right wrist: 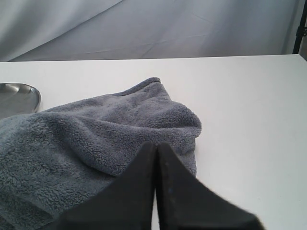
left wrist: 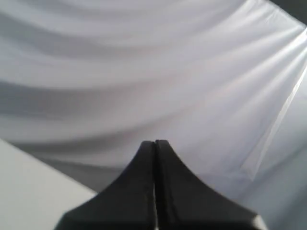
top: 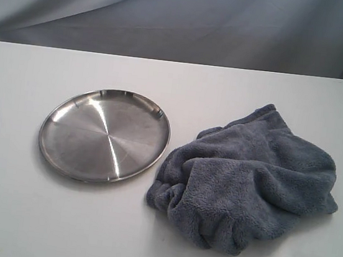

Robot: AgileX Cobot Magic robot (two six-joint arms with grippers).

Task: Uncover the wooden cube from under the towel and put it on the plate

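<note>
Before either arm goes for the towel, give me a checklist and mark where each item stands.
1. Wooden cube in sight: not ok. None of it shows in any view; the blue-grey towel lies bunched in a heap.
2. Steel plate free to receive the cube: ok, nothing lies on it.
3. Towel clear of the plate: cannot tell. Its near edge lies right beside the rim; contact is unclear.
4. Right gripper ready to grasp: not ok. Its jaws are shut, though it points at the towel.
5. Left gripper ready: not ok. Its jaws are shut, and it faces the grey backdrop cloth, not the plate or the towel.
</note>
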